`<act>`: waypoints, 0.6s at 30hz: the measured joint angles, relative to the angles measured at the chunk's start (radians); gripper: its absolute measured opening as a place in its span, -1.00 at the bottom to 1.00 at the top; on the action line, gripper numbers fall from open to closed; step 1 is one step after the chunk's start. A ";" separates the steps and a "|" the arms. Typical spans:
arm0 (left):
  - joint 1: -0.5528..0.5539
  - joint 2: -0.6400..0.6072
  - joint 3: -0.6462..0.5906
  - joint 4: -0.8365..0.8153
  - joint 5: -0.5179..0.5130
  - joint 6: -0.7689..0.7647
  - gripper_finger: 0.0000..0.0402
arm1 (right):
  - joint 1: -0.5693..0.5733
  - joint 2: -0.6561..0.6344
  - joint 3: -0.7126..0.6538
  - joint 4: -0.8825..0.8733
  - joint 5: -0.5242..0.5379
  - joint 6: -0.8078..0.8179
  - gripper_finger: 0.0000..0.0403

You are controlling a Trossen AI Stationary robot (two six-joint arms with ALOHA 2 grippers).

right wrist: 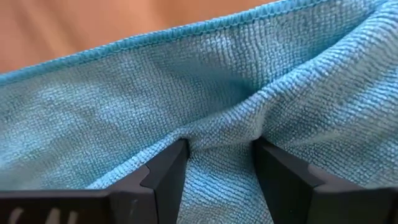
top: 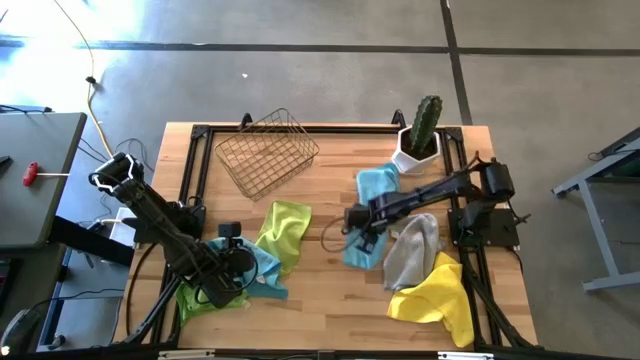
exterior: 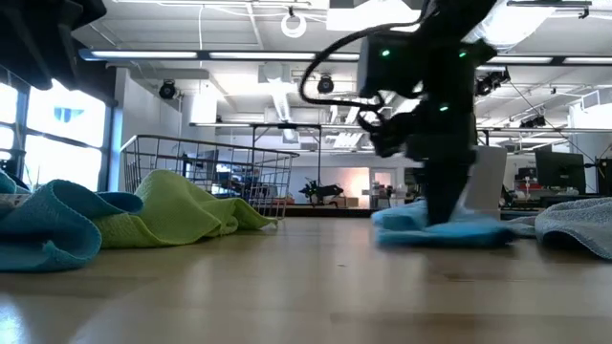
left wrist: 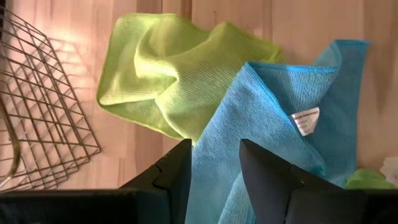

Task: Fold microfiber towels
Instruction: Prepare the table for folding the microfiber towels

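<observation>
My left gripper (top: 232, 262) at the near left is part open and empty above a blue towel (left wrist: 280, 106) with a white tag. A lime green towel (top: 283, 230) lies crumpled just beyond it, and a second lime one (top: 197, 300) lies under my left arm. My right gripper (top: 357, 237) stands at mid-table, pointing down, part open, its fingertips pressed on a light blue towel (top: 375, 185) that lies on the wood. A grey towel (top: 412, 250) and a yellow towel (top: 435, 295) lie to its right. My left gripper holds its two fingers apart above the blue towel (left wrist: 214, 162), slanting down from the near left. The cloth lies on the table below the fingers. My right gripper presses on the light blue towel (right wrist: 217, 134) with its fingers parted, a little in from the hemmed edge (right wrist: 186, 32). The fingers come from above, pointing down. The rest of the towel lies on the table.
A wire basket (top: 265, 150) stands upright at the far left. A cactus in a white pot (top: 420, 135) stands at the far right. A black frame (top: 200, 135) runs round the tabletop. Bare wood shows at the near middle (top: 330, 300).
</observation>
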 joint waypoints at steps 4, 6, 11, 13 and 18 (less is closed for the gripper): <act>0.000 0.000 0.000 0.000 -0.002 0.000 -0.37 | 0.059 -0.044 -0.005 -0.126 -0.017 0.102 -0.10; 0.000 0.000 0.000 0.001 -0.003 0.000 -0.37 | 0.084 -0.053 -0.008 -0.212 -0.016 0.160 -0.10; -0.001 0.000 0.000 0.008 -0.007 0.000 -0.37 | 0.124 -0.056 -0.005 -0.437 -0.036 0.300 -0.10; -0.001 0.000 0.000 0.014 -0.013 0.000 -0.37 | 0.131 -0.056 -0.004 -0.505 -0.036 0.349 -0.10; 0.000 0.000 0.000 0.026 -0.034 0.015 -0.37 | 0.132 -0.059 -0.004 -0.695 -0.010 0.413 -0.10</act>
